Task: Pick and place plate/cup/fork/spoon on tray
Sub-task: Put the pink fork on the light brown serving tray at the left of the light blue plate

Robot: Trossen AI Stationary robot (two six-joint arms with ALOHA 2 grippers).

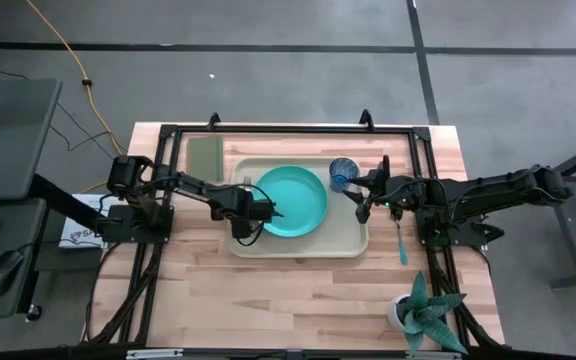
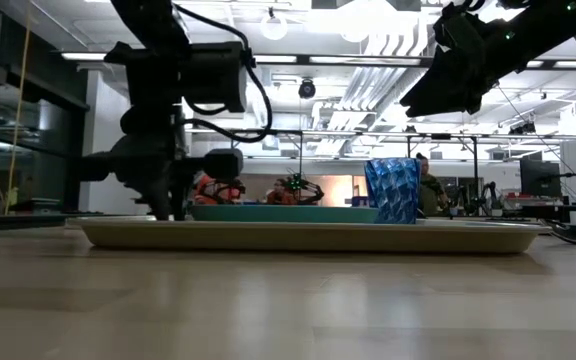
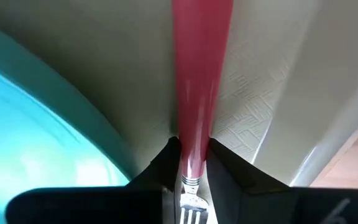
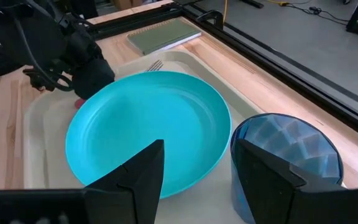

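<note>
Gripping the fork (image 3: pixel 199 93) by the neck of its pink handle, the left gripper (image 1: pixel 251 212) sits low over the left part of the beige tray (image 1: pixel 353 243), its two dark fingers (image 3: pixel 160 168) pinched against the handle just above the pale tines. The fork lies along the tray floor beside the rim of the teal plate (image 1: pixel 291 200), and the right wrist view shows its tines (image 4: pixel 155 65) poking out past the plate's far edge. The plate rests flat in the middle of the tray. The translucent blue cup (image 1: pixel 343 173) stands upright in the tray's far right corner, just beside the plate. The right gripper (image 1: pixel 364 206) hangs above the tray's right edge near the cup, its fingers (image 4: pixel 143 167) partly open and holding nothing. The blue-handled spoon (image 1: pixel 401 243) lies on the wooden table (image 1: pixel 298 290) off the tray's right side, partly under the right arm. An olive-green notebook (image 1: pixel 205 156) lies on the table beyond the tray's far left corner, and a potted succulent (image 1: pixel 426 312) stands at the near right corner.
</note>
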